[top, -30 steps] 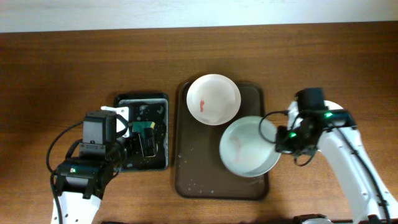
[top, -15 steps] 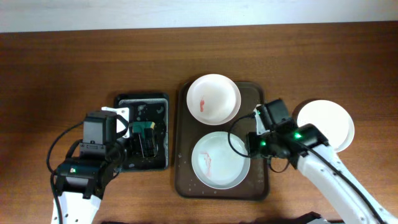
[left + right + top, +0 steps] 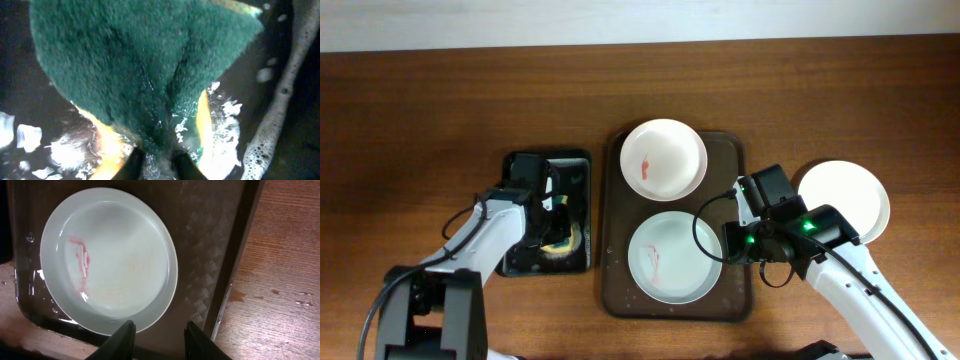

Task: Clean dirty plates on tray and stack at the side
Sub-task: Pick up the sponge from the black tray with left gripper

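On the brown tray [image 3: 618,240], a smeared white plate [image 3: 663,160] and a smeared grey-green plate [image 3: 672,257] are seen; a second white plate [image 3: 844,200] is set on the table [image 3: 420,100] beside it. Right gripper [image 3: 159,332] is spread, empty, over the tray. Left gripper [image 3: 157,161] is clamped on a sponge [image 3: 145,65] in the black tray [image 3: 578,165].

three plates [image 3: 663,159] — two white, one pale grey-green — one brown tray [image 3: 620,285], one black sponge tray [image 3: 582,160], one sponge [image 3: 145,70], two arms [image 3: 865,285].
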### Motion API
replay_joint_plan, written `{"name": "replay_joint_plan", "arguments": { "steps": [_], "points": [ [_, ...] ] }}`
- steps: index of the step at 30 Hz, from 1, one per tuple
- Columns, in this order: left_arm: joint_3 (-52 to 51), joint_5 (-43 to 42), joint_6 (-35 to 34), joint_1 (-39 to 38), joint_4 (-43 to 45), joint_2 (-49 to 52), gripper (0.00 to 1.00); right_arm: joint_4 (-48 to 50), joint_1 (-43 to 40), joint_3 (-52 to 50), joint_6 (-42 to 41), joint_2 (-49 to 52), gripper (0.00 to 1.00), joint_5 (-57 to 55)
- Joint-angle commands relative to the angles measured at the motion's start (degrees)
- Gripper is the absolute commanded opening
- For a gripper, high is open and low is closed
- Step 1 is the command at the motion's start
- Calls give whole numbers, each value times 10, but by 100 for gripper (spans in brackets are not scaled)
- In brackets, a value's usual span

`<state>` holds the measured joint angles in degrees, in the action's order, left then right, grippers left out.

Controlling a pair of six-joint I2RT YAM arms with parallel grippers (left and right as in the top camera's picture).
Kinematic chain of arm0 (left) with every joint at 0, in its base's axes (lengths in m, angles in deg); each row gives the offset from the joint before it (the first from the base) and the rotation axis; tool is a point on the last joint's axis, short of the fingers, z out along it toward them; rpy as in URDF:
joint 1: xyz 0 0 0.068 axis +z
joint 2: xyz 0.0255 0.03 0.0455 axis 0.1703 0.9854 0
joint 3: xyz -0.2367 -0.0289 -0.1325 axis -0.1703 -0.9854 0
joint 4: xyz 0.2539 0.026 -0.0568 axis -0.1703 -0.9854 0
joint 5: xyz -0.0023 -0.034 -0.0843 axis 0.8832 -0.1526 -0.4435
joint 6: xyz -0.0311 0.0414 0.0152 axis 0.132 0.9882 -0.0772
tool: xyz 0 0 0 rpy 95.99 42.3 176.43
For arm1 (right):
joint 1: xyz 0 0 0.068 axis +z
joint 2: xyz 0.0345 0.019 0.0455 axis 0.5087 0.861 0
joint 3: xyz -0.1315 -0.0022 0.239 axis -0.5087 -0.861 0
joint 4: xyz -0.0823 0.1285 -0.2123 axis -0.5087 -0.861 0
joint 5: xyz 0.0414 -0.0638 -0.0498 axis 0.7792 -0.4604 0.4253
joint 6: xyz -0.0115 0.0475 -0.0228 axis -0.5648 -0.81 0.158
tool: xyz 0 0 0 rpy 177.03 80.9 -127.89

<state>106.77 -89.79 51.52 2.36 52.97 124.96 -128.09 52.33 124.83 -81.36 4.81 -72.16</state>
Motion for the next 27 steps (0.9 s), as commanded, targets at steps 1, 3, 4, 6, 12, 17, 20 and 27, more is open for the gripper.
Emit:
{"name": "replay_joint_plan", "arguments": {
  "steps": [1,3,4,6,12,17,20,27],
  "points": [
    [1,-4,1,2,-8,48,0,-2,3,7,6,-8,34,-5],
    [50,-4,3,2,-73,32,0,-3,3,7,6,-8,34,-5],
    [88,-4,3,2,-118,17,16,-3,3,7,6,-8,34,-5],
    [119,1,11,2,-144,3,51,-3,3,7,6,-8,34,-5],
    [91,76,11,2,-57,23,45,-3,3,7,6,-8,34,-5],
    [53,55,12,2,5,64,0,-3,3,7,4,-8,34,-5],
    [88,39,38,2,-23,58,1,-6,3,7,4,-8,33,-5],
    [210,10,38,2,-215,37,52,-8,3,7,4,-8,34,-5]
  ]
}}
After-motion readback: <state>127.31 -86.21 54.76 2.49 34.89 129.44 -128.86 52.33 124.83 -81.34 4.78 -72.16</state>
